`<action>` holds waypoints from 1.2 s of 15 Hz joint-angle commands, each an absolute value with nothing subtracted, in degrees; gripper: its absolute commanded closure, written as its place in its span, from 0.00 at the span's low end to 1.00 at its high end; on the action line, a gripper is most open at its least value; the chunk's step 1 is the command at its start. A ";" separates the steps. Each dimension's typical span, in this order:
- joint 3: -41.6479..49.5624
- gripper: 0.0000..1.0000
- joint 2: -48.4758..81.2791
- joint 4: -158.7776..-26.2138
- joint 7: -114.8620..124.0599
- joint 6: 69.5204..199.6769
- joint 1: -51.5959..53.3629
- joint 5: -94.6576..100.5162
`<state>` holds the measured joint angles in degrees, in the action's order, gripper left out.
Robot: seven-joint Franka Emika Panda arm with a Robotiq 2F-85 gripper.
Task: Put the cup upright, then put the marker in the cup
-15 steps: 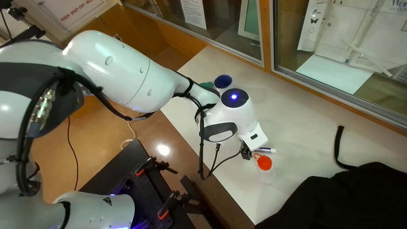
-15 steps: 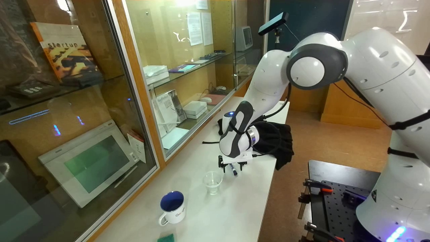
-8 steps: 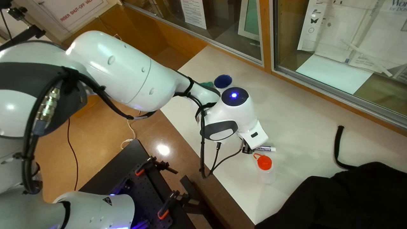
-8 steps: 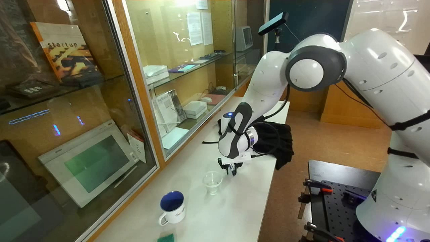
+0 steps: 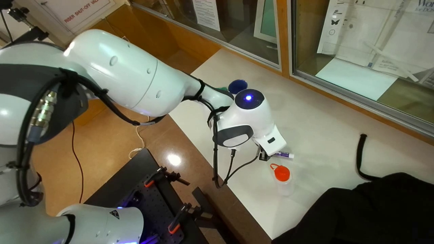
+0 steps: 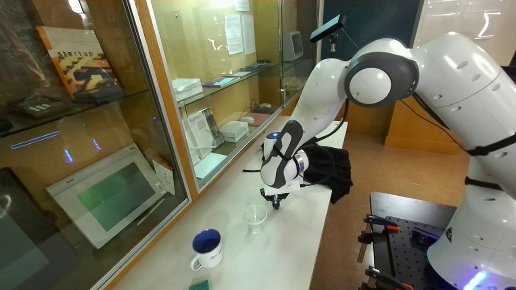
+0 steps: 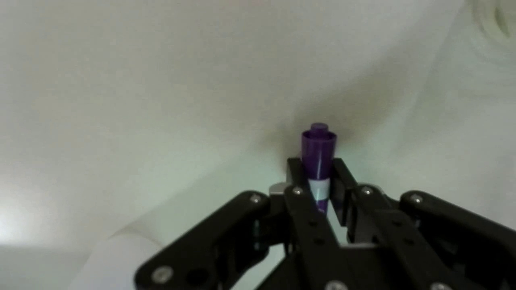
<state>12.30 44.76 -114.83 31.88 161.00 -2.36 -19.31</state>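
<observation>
The cup is a white mug with a blue inside; it stands upright on the table in an exterior view [image 6: 207, 249], and its blue mouth shows behind the arm in an exterior view [image 5: 237, 85]. My gripper [image 7: 316, 167] is shut on the marker [image 7: 318, 151], purple with a white band, whose capped end pokes out past the fingertips in the wrist view. In an exterior view a white-and-purple length of the marker [image 5: 284, 155] sticks out beyond the gripper [image 5: 265, 156]. Whether the marker touches the table I cannot tell. The gripper [image 6: 276, 202] is well away from the mug.
A clear plastic cup [image 6: 254, 217] stands between gripper and mug. Close to the gripper is a clear container with a red-orange lid [image 5: 282, 173]. A green piece [image 6: 199, 285] lies by the mug. Black cloth [image 5: 366, 210] covers one table end; glass cabinets line the back.
The jaws have gone from wide apart to closed around the marker. The hand has shifted slightly, and the marker's free end sits a little higher in an exterior view. The mug has not moved.
</observation>
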 commanded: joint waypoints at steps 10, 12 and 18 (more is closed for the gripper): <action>14.05 0.95 18.92 -118.64 30.03 129.85 -0.17 -9.21; 10.22 0.95 18.17 -117.08 24.37 124.99 -3.07 -15.01; 4.21 0.95 21.96 -113.29 10.26 115.12 -9.21 -31.98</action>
<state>6.53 19.46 -116.08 16.66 120.85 -5.98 -26.30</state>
